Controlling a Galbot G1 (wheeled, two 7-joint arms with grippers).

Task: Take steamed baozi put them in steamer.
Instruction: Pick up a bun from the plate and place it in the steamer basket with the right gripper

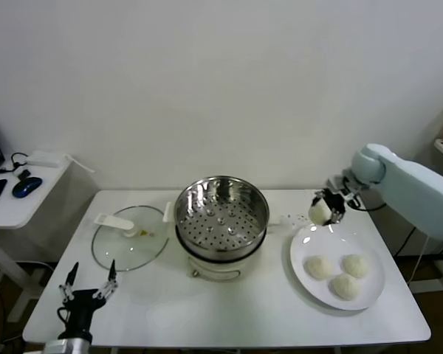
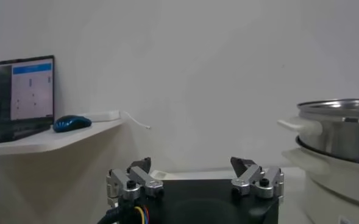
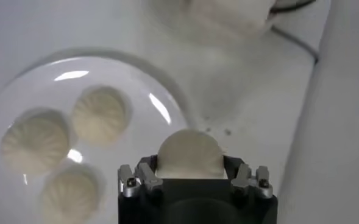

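A white table fills the lower half of the head view. At lower left, the left gripper hovers by the table's near corner, idle, its fingers spread apart with nothing between them. Just right of it, a flat glass lid lies on the table. At centre stands the steamer, its shiny perforated basket holding nothing. To the right of centre, the right gripper hangs above the far edge of a white plate, its fingers clamped on either side of one steamed baozi, which sits between them and is lifted off the plate. Three more buns rest clustered on the plate at lower right, below the gripper, well apart from the steamer.
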